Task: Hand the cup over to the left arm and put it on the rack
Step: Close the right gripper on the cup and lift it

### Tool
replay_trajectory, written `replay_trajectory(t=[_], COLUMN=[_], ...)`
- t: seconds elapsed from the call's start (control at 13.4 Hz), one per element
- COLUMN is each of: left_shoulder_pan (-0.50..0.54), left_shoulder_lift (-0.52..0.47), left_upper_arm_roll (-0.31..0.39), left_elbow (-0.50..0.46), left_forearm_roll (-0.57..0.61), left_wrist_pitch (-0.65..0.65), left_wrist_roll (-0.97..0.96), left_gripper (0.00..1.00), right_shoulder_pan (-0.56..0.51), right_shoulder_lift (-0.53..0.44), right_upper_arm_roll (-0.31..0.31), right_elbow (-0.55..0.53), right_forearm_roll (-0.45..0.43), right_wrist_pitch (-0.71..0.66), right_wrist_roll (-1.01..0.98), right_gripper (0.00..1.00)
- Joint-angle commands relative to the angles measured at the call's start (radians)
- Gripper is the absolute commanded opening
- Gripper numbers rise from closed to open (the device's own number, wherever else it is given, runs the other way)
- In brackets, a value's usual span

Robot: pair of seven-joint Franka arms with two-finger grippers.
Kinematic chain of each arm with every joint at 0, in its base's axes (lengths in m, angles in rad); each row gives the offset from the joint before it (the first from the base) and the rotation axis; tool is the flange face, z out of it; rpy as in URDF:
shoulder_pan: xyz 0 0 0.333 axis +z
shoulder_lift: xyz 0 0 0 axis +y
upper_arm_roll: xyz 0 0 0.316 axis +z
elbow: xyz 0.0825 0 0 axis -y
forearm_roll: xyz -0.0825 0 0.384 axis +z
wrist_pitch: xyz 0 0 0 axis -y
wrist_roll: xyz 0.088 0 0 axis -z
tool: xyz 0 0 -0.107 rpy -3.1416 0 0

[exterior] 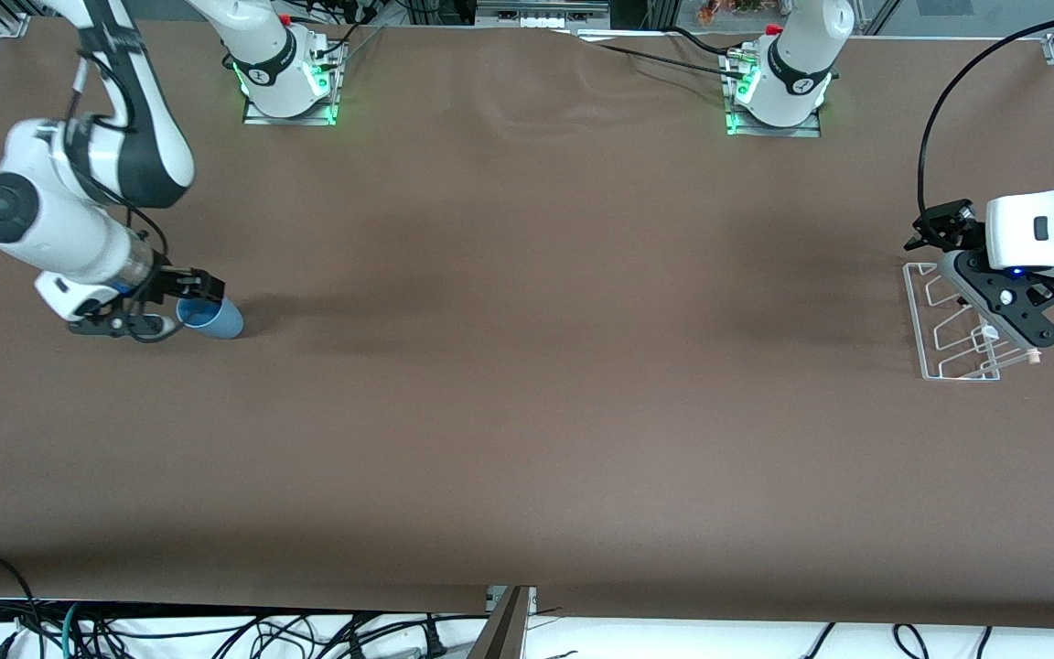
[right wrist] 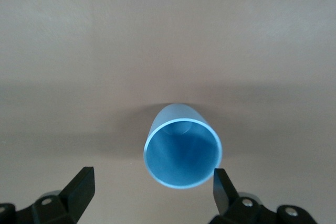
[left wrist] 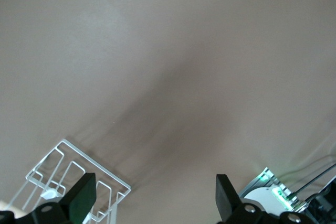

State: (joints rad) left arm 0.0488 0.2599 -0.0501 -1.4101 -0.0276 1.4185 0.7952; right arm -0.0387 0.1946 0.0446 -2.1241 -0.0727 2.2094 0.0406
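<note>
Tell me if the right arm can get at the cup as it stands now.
Probably yes: the cup stands upright, mouth toward the open right gripper, whose fingers flank its rim with nothing between.

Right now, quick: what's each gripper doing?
Left gripper: open, empty, over the rack.
Right gripper: open, at the mouth of the cup standing upright, not gripping.

No readable text, labels, brands, numbers or signs on anything in view
</note>
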Motion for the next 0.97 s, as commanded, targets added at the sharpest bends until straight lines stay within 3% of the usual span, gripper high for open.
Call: replay_trajectory(t=[0.0, 0.07, 0.15, 0.22, 0.52, 0.89], left_shoulder_pan=[0.009, 0.005, -0.003, -0.006, -0.003, -0.007], left_shoulder_lift=[-0.004, 0.001, 0.005, 0.012, 0.042, 0.042], left_upper_arm_roll=[0.004, 0.004, 0.004, 0.004, 0.004, -0.005], left_elbow=[0.000, 0.000, -0.001, -0.001, -0.013, -0.044], left_forearm_roll=[-0.038, -0.041, -0.041, -0.051, -0.217, -0.397], left_wrist_pitch=[0.010, 0.010, 0.020, 0.034, 0.053, 0.097], left_wrist_roll=[0.064, 0.114, 0.177, 0.217, 0.231, 0.236], left_gripper=[1.00, 1.00, 1.00, 1.00, 1.00, 1.00], right_shoulder_pan=[0.002, 0.000, 0.002, 0.002, -0.001, -0.004], right_shoulder_lift=[0.024, 0.031, 0.032, 0.048, 0.029, 0.052], right_upper_arm_roll=[-0.003, -0.003, -0.003, -0.003, -0.015, -0.055], right_elbow=[-0.008, -0.008, -0.008, -0.005, 0.042, 0.021], right_forearm_roll=[-0.013, -0.013, -0.013, -0.013, -0.028, -0.073], right_wrist_pitch=[0.009, 0.010, 0.009, 0.012, 0.000, 0.013], right_wrist_roll=[0.010, 0.010, 0.010, 0.010, -0.034, -0.061], right_gripper=[0.99, 0.96, 0.83, 0.80, 0.80, 0.80])
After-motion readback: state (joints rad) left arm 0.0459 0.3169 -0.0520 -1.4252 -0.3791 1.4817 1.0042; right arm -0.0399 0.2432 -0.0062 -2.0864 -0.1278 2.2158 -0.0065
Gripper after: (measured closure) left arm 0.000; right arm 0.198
